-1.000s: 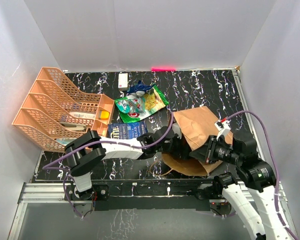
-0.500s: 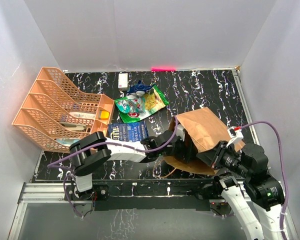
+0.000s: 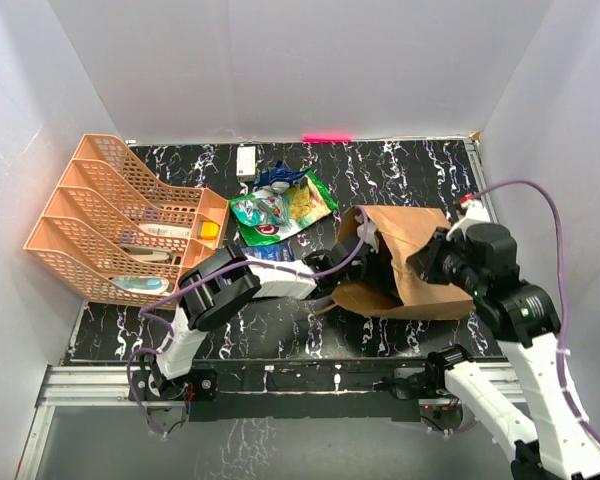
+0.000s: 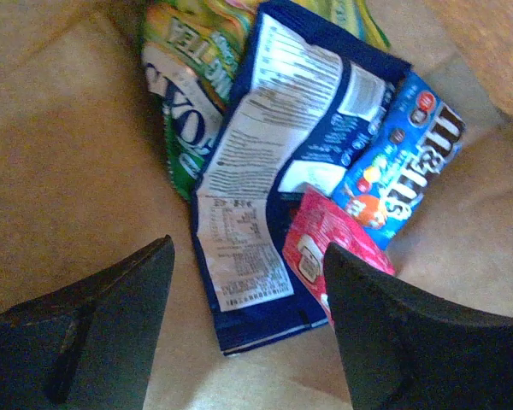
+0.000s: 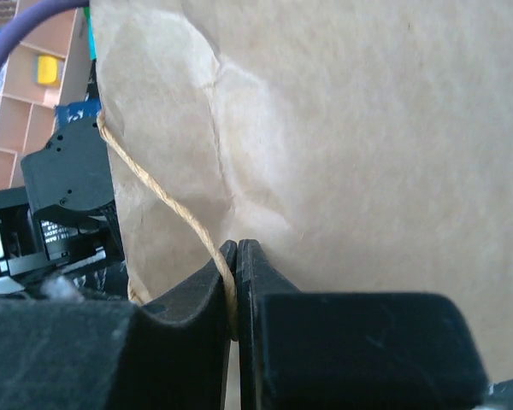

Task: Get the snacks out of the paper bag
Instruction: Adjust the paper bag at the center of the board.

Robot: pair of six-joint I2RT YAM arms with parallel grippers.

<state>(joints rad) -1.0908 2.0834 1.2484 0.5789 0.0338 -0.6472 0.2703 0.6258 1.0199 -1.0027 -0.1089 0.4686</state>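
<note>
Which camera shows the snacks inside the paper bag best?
The left wrist view: it looks into the paper bag at a dark blue packet, a blue candy pack, a red packet and a green pouch. The top view and right wrist view show only the bag's outside.

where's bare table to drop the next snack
Widest bare table is the far strip behind the paper bag, right of the snack pile. A narrower band runs along the near edge in front of the bag. Crowded: between the orange organiser and the bag, where the pile and the left arm sit.
</note>
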